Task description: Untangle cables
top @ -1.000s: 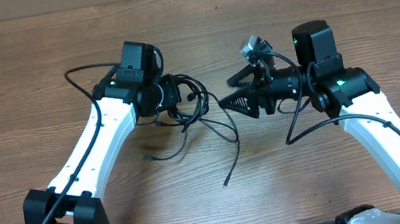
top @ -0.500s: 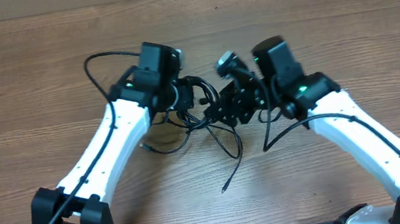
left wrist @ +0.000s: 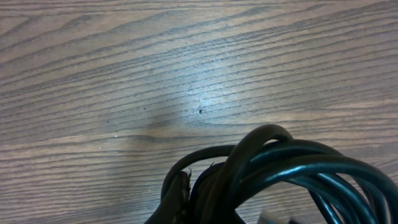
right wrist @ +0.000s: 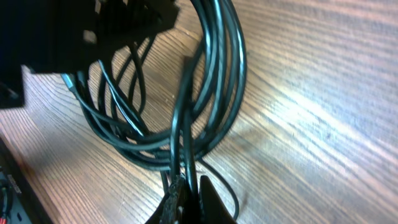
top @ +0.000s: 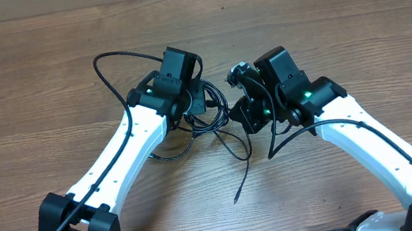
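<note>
A: Where are the cables [top: 214, 116] now?

B: They are in one coiled bundle between my two claws, over the table [top: 41, 73], and a few loose strands trail toward my base. My right gripper [right wrist: 188, 200] is pressed together on one thin strand at the foot of the loops. My left gripper [top: 193, 100] is right against the bundle, but its jaws are hidden — I cannot tell if they grip.

A: How will they handle?

B: I judge them light, limp and a little slick, so they will sag and slide, not push. It is better to take one single strand near a free end — not the thick middle of the coil, which I think would only tighten.
</note>
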You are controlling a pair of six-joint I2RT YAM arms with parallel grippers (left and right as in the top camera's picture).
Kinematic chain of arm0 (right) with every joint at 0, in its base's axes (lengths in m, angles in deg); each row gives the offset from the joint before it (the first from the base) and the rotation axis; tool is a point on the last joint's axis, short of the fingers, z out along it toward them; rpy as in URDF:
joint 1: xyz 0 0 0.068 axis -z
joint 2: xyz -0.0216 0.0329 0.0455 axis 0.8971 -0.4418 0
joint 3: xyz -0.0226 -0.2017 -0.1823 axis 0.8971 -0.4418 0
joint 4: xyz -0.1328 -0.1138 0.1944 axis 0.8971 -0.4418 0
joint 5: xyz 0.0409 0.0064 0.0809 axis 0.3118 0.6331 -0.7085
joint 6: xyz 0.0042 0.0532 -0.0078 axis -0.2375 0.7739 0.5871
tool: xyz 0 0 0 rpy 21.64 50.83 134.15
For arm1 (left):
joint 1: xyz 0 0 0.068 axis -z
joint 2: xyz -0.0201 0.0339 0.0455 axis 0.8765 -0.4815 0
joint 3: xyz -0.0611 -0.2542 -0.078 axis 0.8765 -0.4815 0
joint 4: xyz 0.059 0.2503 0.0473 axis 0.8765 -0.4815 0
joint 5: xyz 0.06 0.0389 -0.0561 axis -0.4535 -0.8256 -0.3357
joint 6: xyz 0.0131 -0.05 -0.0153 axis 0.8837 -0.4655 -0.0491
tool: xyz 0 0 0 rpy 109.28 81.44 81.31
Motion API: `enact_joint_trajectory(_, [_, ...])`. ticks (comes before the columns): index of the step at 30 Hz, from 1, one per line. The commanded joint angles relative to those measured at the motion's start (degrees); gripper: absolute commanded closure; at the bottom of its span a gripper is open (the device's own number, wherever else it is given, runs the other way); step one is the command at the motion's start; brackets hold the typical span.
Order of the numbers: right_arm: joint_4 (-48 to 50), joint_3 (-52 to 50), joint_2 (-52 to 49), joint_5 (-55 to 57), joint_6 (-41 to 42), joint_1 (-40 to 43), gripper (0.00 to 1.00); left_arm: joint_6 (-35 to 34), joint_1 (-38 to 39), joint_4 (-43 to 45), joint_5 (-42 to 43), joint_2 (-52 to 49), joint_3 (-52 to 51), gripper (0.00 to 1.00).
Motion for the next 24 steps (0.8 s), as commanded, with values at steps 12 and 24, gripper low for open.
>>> enact_joint_trajectory(12, [-7.87,0.76,0.26,11.47,10.23,-0.17,0.96,-22.88,-1.14,-2.8,-10.6,-0.24,1.03,0.92])
enact_joint_trajectory(24, [-1.6,0.76,0.26,12.59,14.47,-0.17,0.96,-6.8,-1.81,-3.02,-2.47,-0.24,1.03,0.96])
